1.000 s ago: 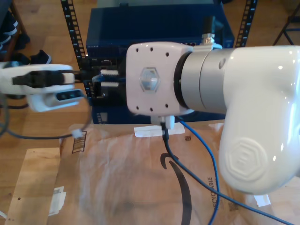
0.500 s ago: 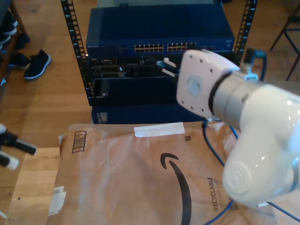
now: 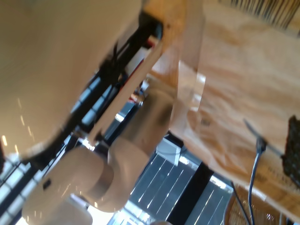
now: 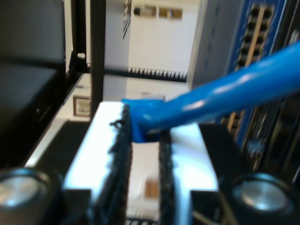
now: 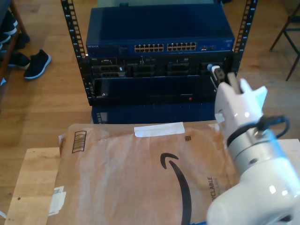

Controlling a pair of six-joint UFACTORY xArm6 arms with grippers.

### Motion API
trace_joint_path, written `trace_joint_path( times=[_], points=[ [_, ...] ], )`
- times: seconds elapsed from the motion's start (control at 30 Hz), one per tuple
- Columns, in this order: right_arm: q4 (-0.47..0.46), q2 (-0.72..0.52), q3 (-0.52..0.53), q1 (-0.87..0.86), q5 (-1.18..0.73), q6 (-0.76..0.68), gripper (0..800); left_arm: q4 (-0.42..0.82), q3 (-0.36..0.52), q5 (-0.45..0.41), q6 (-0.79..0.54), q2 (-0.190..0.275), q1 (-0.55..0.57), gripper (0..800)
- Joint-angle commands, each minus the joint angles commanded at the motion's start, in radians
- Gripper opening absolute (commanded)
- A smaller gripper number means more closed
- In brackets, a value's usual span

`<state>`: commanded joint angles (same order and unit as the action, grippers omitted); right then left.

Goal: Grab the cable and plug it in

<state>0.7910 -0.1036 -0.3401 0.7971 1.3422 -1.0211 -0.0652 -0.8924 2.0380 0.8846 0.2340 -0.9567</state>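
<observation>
The bright blue cable is pinched at its end between the black pads of my second gripper, and it runs off towards the rows of ports on the blue switch. In the exterior view my second gripper stands at the right, in front of the black rack units below the switch. The cable between its fingers can just be made out there. The first wrist view is blurred. It shows brown paper and a dark textured patch at the picture's edge.
A large brown paper package covers the wooden table in front of the rack. Perforated rack rails stand at both sides of the switch. Dark shoes lie on the floor at the exterior view's left.
My second arm has swung from the exterior view's middle to its right, staying near the rack front. The other arm has left the exterior view at its left edge.
</observation>
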Motion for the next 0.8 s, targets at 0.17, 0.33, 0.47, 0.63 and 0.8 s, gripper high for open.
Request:
trace_joint_path(
  times=[0.17, 0.33, 0.47, 0.63, 0.8],
  points=[
    [0.261, 0.167, -0.143, 0.100, 0.091, 0.052, 0, 0.129, 0.123, -0.161, -0.106, 0.077, -0.084, 800],
    [0.302, 0.204, -0.166, 0.112, 0.089, 0.089, 0, 0.172, 0.273, -0.279, -0.276, 0.206, -0.164, 800],
    [0.351, 0.207, -0.186, 0.117, 0.089, 0.091, 0, 0.224, 0.371, -0.379, -0.434, 0.221, -0.305, 800],
    [0.371, 0.247, -0.238, 0.117, 0.089, 0.092, 0, 0.273, 0.489, -0.532, -0.528, 0.224, -0.448, 800],
    [0.430, 0.287, -0.282, 0.118, 0.089, 0.106, 0, 0.267, 0.549, -0.621, -0.601, 0.255, -0.517, 800]
  ],
)
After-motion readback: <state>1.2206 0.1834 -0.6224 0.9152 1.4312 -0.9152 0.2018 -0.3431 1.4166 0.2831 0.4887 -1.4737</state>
